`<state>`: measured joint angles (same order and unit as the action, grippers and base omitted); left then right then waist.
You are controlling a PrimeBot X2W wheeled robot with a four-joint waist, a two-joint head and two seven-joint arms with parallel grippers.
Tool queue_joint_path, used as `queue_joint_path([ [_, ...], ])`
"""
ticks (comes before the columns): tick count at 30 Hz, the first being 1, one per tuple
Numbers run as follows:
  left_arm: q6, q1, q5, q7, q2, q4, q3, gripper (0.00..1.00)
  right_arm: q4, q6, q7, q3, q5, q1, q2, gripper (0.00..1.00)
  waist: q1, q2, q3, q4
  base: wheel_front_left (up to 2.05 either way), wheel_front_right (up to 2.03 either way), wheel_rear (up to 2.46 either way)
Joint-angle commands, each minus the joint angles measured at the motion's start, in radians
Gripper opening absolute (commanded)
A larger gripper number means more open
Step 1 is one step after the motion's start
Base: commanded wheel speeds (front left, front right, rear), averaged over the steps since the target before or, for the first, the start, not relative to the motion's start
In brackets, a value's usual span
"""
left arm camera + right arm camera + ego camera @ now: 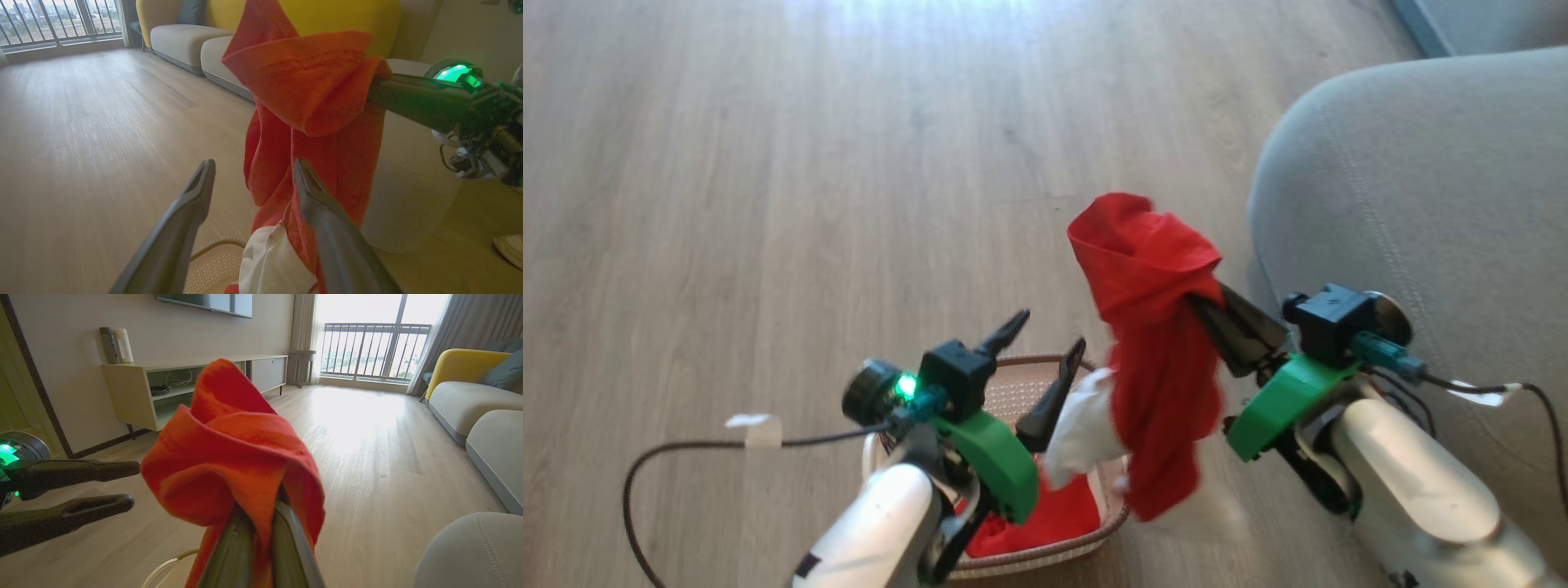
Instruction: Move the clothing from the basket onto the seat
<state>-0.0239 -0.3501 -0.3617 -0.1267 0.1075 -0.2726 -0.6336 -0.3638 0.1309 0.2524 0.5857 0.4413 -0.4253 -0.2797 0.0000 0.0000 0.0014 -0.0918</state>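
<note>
My right gripper point(1205, 298) is shut on a red garment point(1156, 327), which hangs above the floor between the basket point(1005, 563) and the grey seat point(1421, 188). The same red garment point(233, 457) drapes over the pinched fingers in the right wrist view. A white part of the red garment point(1082, 437) hangs down over the basket, and more red clothing point(1045, 523) lies inside. My left gripper point(1049, 343) stands open above the basket with nothing between its fingers; in the left wrist view the red garment point(310, 110) hangs just beyond my left gripper point(251, 169).
Wooden floor point(768, 163) spreads out to the left and ahead. A cable point(670, 457) trails from the left wrist. Grey sofa cushions point(474, 400), a yellow backrest and a low TV cabinet point(196, 384) stand farther off. A shoe point(508, 247) shows at the right edge.
</note>
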Motion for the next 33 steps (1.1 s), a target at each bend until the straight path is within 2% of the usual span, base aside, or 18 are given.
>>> queue_joint_path([
  [1, -0.005, -0.025, -0.015, -0.029, -0.006, 0.008, 0.026, 1.00, 0.046, 0.000, 0.009, -0.015, 0.006, -0.001, -0.015, 0.00, 0.0000, 0.0000, -0.005, -0.036, 0.00, 0.00, 0.00],
  [8, -0.021, -0.006, -0.060, -0.099, -0.041, -0.070, 0.002, 1.00, 0.078, 0.000, 0.009, -0.055, 0.010, 0.039, -0.064, 0.00, 0.0000, 0.0000, -0.016, -0.113, 0.00, 0.00, 0.00],
  [17, -0.026, -0.015, -0.099, -0.126, -0.055, -0.112, -0.045, 1.00, 0.105, 0.000, 0.009, -0.096, 0.015, 0.065, -0.093, 0.00, 0.0000, 0.0000, -0.017, -0.180, 0.00, 0.00, 0.00],
  [25, -0.020, -0.032, -0.125, -0.131, -0.057, -0.125, -0.065, 1.00, 0.114, 0.000, 0.009, -0.109, 0.015, 0.074, -0.098, 0.00, 0.0000, 0.0000, -0.014, -0.198, 0.00, 0.00, 0.00],
  [33, -0.010, -0.044, -0.144, -0.133, -0.057, -0.124, -0.087, 1.00, 0.115, 0.000, 0.009, -0.131, 0.020, 0.065, -0.092, 0.00, 0.0000, 0.0000, 0.023, -0.186, 0.00, 0.00, 0.00],
])
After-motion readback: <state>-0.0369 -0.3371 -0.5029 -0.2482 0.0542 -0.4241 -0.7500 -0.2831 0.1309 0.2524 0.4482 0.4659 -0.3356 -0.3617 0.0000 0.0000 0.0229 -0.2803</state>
